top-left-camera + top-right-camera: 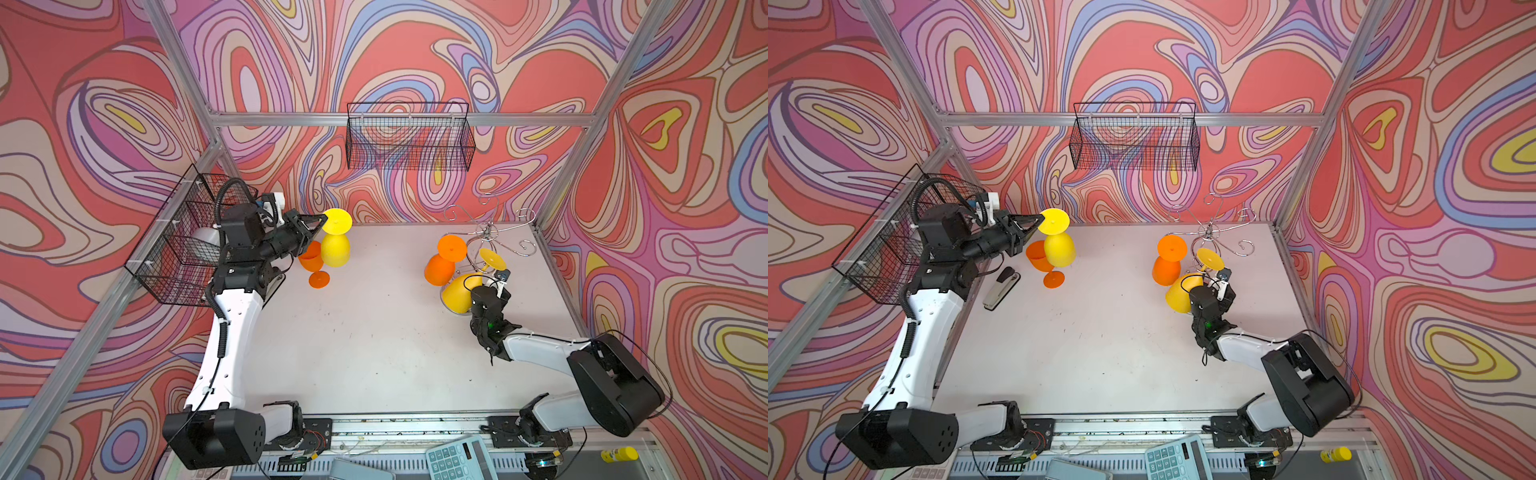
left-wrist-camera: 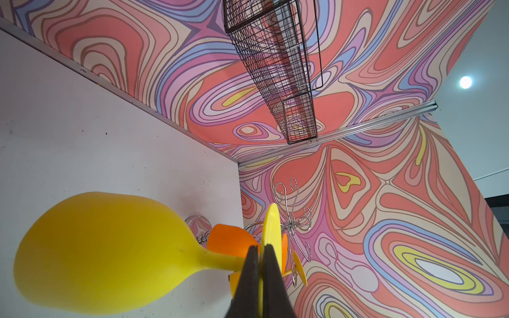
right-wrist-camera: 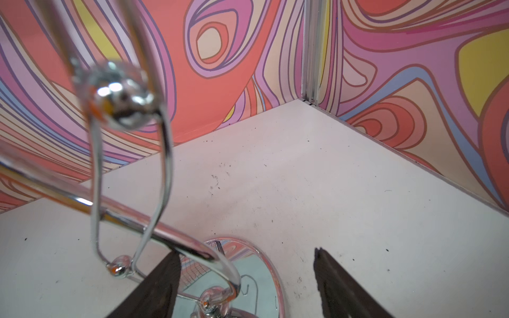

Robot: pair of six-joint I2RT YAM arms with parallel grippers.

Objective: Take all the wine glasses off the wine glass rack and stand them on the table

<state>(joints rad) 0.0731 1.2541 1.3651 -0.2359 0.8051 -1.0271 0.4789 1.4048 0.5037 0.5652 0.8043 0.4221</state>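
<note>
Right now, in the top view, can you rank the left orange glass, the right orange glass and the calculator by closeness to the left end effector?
1. Left orange glass: right beside the left end effector, table's left side.
2. Right orange glass: across the table, right side.
3. Calculator: front edge, beyond the table.

Bright, even light — wine glass rack (image 3: 121,93) blurred up close, edges warped.

Rack (image 1: 487,237) back-R on table (image 1: 374,332), wine glass (image 1: 336,249) back-L.
</note>
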